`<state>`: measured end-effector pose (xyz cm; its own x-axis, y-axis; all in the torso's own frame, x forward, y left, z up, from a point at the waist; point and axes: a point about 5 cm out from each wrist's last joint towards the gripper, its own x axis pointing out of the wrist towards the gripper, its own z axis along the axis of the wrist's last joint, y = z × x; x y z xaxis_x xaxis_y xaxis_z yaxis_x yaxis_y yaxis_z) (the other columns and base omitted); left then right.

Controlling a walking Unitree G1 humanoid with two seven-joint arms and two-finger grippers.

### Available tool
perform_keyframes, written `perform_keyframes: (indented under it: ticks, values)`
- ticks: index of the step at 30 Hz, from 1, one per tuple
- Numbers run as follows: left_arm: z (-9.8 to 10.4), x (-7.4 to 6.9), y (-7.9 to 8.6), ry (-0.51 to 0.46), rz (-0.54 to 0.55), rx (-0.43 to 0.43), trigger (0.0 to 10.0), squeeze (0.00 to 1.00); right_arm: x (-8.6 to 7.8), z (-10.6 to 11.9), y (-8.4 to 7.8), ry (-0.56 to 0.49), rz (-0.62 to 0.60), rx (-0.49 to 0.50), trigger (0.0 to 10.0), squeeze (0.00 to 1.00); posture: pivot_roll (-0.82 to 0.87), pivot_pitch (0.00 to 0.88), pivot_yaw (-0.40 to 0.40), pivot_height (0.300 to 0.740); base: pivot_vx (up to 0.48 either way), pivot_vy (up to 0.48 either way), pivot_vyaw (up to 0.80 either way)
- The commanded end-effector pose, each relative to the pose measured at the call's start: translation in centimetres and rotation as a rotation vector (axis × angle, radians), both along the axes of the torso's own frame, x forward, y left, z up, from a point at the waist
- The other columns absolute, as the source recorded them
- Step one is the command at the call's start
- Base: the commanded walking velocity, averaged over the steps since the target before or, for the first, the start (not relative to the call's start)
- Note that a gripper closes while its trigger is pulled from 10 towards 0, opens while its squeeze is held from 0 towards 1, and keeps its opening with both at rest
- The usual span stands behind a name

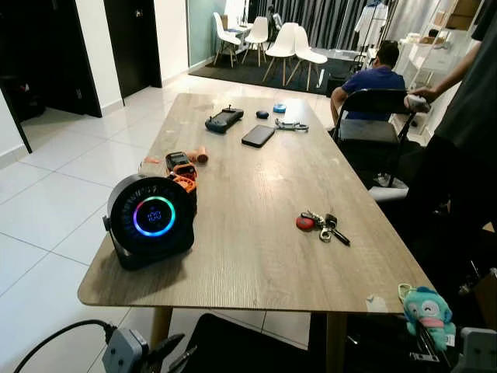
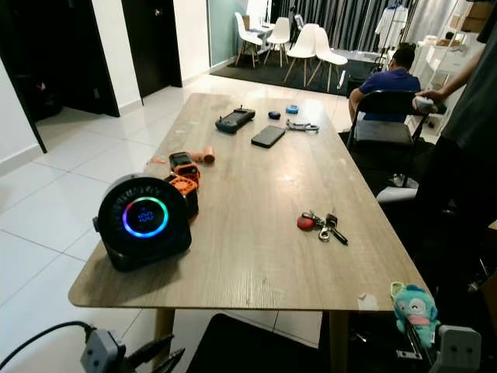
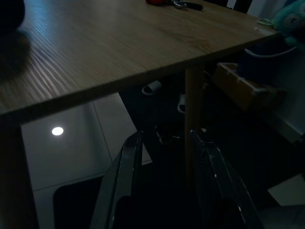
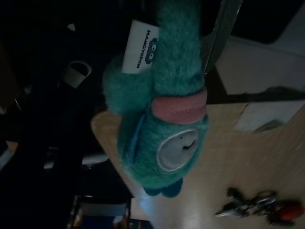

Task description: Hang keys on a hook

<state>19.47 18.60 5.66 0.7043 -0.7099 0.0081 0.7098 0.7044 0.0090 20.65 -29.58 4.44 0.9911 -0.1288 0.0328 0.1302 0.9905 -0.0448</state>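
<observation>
Red-tagged keys (image 1: 321, 224) on table (image 1: 256, 256), well beyond right hand (image 1: 431, 336).

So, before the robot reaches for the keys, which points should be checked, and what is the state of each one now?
1. Keys lie free on the table, nothing on top of them: ok.
2. Right gripper free for a grasp: not ok, it holds a teal plush toy.
3. Left gripper open and holding nothing: ok, though it sits low, below the table edge.
4. Hook located: cannot tell.
5. People clear of the keys: ok; a person sits at the far end, another stands on the right.
</observation>
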Motion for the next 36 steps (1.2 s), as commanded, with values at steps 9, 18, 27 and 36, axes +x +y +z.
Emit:
perform_keyframes:
  ticks: [9, 18, 27, 36]
  values:
    - [-1.1, -1.6, 0.9, 0.049, -0.046, 0.09, 10.0, 0.0, -3.5, -3.9, 1.1, 0.206, 0.09, -0.024, 10.0, 0.0, 0.03, 0.137, -0.059, 0.74, 0.0, 0.0, 0.0]
    - [-1.6, -2.1, 0.9, 0.063, -0.057, 0.108, 10.0, 0.0, -4.8, -5.4, 2.0, 0.287, 0.182, -0.068, 10.0, 0.0, 0.03, 0.132, -0.062, 0.74, 0.0, 0.0, 0.0]
    - [-5.6, -3.2, 2.2, 0.22, 0.053, 0.297, 10.0, 0.0, -8.0, -10.4, 4.4, 0.651, 0.307, -0.082, 10.0, 0.0, 0.03, 0.118, -0.061, 0.74, 0.0, 0.0, 0.0]
    - [-10.1, -5.9, 2.0, 0.445, 0.162, 0.373, 10.0, 0.0, -9.7, -13.4, 6.2, 0.919, 0.244, -0.008, 10.0, 0.0, 0.01, 0.105, -0.042, 0.74, 0.0, 0.0, 0.0]
